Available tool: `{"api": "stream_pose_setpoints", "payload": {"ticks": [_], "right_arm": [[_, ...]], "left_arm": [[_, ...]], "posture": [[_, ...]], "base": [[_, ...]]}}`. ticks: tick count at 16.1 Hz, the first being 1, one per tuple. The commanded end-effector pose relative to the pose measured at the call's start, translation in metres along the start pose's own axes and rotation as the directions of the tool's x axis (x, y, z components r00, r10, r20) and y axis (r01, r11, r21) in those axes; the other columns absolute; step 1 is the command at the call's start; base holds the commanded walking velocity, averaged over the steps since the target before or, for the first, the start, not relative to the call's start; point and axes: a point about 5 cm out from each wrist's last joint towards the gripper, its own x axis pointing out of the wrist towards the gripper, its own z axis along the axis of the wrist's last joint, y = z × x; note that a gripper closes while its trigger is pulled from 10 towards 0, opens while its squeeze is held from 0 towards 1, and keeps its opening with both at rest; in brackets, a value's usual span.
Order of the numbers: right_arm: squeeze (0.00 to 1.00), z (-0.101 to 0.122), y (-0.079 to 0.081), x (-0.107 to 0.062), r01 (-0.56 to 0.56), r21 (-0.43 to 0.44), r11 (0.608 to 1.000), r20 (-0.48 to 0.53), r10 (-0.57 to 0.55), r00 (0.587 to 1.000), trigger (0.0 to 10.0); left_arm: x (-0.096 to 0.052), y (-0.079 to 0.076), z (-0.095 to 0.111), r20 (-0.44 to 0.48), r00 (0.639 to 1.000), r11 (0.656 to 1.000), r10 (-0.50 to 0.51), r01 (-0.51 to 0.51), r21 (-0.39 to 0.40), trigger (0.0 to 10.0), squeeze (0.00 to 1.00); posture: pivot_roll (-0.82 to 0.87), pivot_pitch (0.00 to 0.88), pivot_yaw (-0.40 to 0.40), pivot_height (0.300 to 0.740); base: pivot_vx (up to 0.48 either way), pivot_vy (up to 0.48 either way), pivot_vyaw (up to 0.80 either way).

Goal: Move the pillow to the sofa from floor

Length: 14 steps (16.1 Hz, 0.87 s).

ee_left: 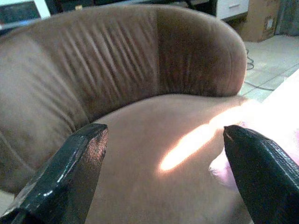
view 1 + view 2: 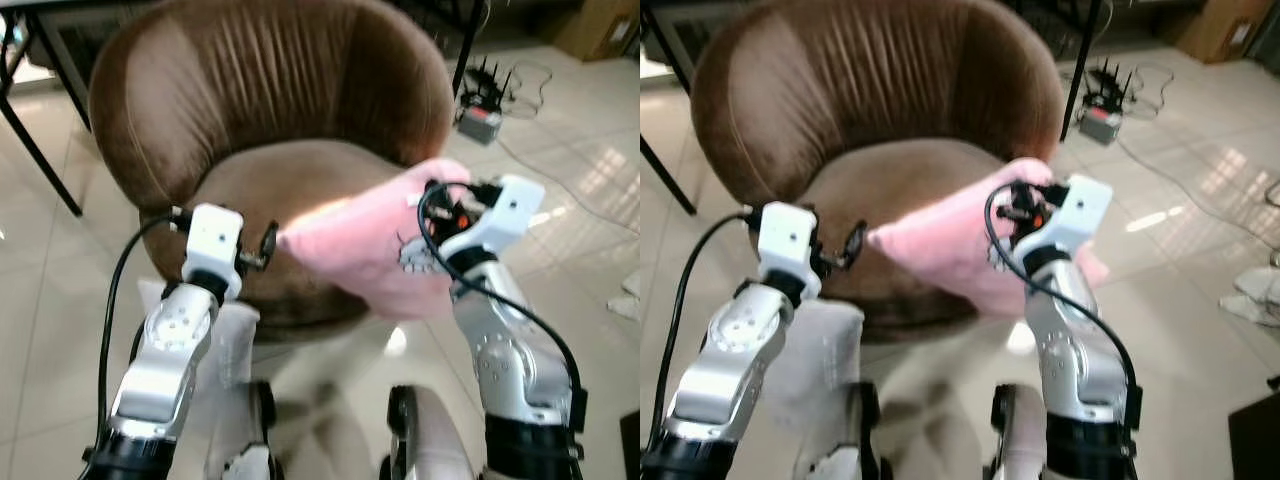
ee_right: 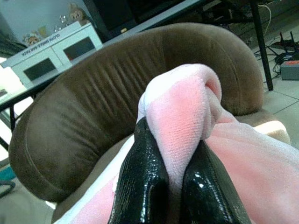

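Observation:
A pink pillow hangs tilted in the air over the front right edge of the round brown sofa chair. My right gripper is shut on a bunched fold of the pillow, at its upper right corner. My left gripper is open above the seat, with the pillow's left tip just beside one of its fingers. In the head views the left gripper sits at the pillow's left corner.
A black table leg slants down at the chair's left. A router and cables lie on the tiled floor to the right, near a cardboard box. White cloth lies on the floor at the far right.

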Motion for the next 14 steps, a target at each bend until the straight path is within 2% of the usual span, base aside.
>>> {"api": "stream_pose_setpoints", "payload": {"ticks": [1, 3, 5, 8, 10, 12, 14], "right_arm": [[0.0, 0.008, 0.001, -0.002, -0.019, 0.018, 1.0, 0.054, 0.018, 0.998, 10.0], [0.0, -0.002, -0.002, -0.006, 0.005, 0.045, 0.999, 0.031, -0.006, 1.0, 10.0], [0.0, -0.002, -0.001, -0.006, 0.003, 0.042, 0.999, 0.04, -0.005, 0.999, 10.0], [0.0, -0.001, -0.002, -0.002, 0.004, 0.024, 1.0, 0.047, -0.005, 0.999, 10.0], [0.0, -0.001, -0.003, -0.002, 0.001, 0.02, 1.0, 0.038, -0.002, 0.999, 10.0], [0.0, -0.007, -0.006, -0.003, 0.005, 0.026, 1.0, 0.011, -0.005, 1.0, 10.0], [0.0, -0.017, -0.011, -0.003, 0.04, 0.071, 0.997, -0.017, -0.039, 0.999, 10.0]], "left_arm": [[0.003, -0.003, 0.003, 0.017, 1.0, 1.0, -0.02, 0.019, 0.016, 10.0, 0.0], [0.001, -0.003, -0.001, 0.01, 0.999, 0.999, -0.033, 0.032, 0.043, 10.0, 0.0], [0.004, -0.005, 0.0, 0.019, 0.999, 0.998, -0.036, 0.035, 0.046, 10.0, 0.0], [0.006, -0.009, -0.001, 0.03, 0.999, 0.999, -0.04, 0.04, 0.004, 10.0, 0.0], [0.006, -0.006, -0.004, 0.024, 1.0, 1.0, -0.006, 0.006, -0.023, 10.0, 0.0], [0.006, -0.005, -0.005, 0.022, 1.0, 1.0, 0.009, -0.009, 0.004, 10.0, 0.0], [0.004, -0.002, -0.005, 0.016, 1.0, 0.999, 0.019, -0.019, 0.028, 10.0, 0.0]], "posture": [[-0.01, 0.0, 0.013, 0.671], [-0.01, 0.0, 0.019, 0.691], [0.0, 0.0, 0.031, 0.711], [-0.01, 0.0, 0.038, 0.74], [-0.01, 0.0, 0.026, 0.74], [0.0, 0.0, 0.013, 0.74], [0.01, 0.0, 0.011, 0.74]], "base": [[0.0, 0.0, 0.0], [0.0, 0.0, 0.0], [0.0, 0.0, 0.0], [0.0, 0.0, 0.0], [0.0, 0.0, 0.0], [0.0, 0.0, 0.0], [0.0, 0.0, 0.0]]}}
